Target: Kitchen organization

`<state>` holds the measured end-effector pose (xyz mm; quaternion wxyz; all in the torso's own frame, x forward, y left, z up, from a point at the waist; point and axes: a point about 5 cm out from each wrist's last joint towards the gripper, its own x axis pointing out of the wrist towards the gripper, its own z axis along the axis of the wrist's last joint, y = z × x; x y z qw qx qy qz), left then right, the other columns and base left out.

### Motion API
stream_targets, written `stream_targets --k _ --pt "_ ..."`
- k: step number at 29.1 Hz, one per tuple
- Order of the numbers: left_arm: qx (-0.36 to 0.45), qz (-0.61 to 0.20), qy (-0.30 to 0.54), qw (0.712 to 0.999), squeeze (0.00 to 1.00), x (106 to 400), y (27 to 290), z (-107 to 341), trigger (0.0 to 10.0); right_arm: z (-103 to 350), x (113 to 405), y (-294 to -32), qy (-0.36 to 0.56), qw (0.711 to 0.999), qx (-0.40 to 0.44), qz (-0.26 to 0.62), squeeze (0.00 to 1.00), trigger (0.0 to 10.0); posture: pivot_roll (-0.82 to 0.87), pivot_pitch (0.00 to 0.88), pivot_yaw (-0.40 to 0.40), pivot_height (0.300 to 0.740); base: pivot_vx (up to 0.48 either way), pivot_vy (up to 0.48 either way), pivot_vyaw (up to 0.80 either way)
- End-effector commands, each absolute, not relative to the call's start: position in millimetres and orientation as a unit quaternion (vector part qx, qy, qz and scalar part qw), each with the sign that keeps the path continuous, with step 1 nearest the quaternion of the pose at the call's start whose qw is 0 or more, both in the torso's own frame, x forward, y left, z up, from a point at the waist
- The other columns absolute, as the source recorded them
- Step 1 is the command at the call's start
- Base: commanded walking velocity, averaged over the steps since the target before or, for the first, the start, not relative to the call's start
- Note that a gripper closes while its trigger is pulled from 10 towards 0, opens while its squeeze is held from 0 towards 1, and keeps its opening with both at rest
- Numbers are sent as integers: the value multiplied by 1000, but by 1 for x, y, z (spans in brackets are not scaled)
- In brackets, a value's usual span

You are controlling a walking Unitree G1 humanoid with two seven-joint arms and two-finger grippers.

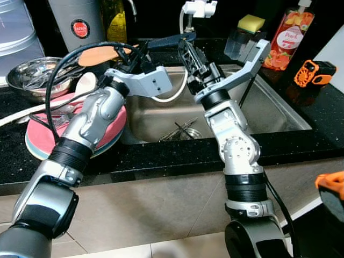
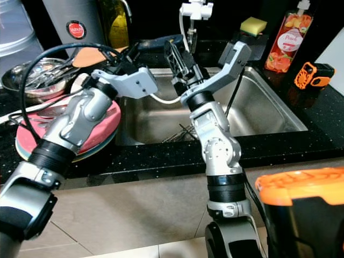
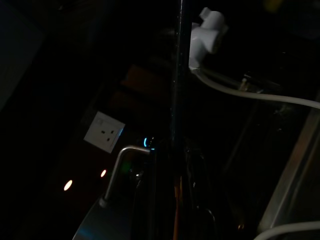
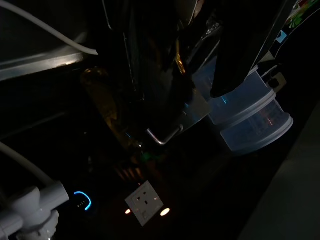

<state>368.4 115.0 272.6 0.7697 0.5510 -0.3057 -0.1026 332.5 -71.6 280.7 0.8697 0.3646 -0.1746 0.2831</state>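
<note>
Left eye view, left gripper [image 1: 134, 54]: raised over the rim of the sink [image 1: 279, 115], at the orange head end of a spatula [image 1: 99, 55]; whether it is clamped on the spatula I cannot tell.
Left eye view, spatula: held up in the air, level, its dark handle running across toward the right gripper [image 1: 192, 56]. That pose looks like a handover between the arms.
Left eye view, right gripper: lifted over the sink just below the handle's far end, likely ready to take it.
Left eye view, surroundings: pink plates [image 1: 110, 134] and a steel bowl [image 1: 24, 72] stand on the counter to the left, and a whisk [image 1: 180, 130] lies in the sink.
Right eye view: same scene; the white tap [image 2: 196, 9] hangs above the two grippers.
Left wrist view: very dark. A thin glossy bar runs up the middle, probably the handle, with the white tap head [image 3: 207, 37] beside it.
Right wrist view, fingers [image 4: 240, 55]: spread apart, with nothing clearly pinched; clear tubs [image 4: 250, 120] show beyond.
Next, my judgement: close the right gripper on the handle before the left lets go, or the spatula may drop into the sink.
</note>
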Motion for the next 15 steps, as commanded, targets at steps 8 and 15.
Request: stream_targets --k 8,15 --pt "568 -171 -316 740 0 364 91 262 10000 287 338 -62 -146 849 422 283 0 10000 209 0 -50 740 0 0 0" --pt "569 -166 -322 739 0 366 90 265 10000 283 340 -61 -122 845 436 286 0 0 207 0 -50 740 0 0 0"
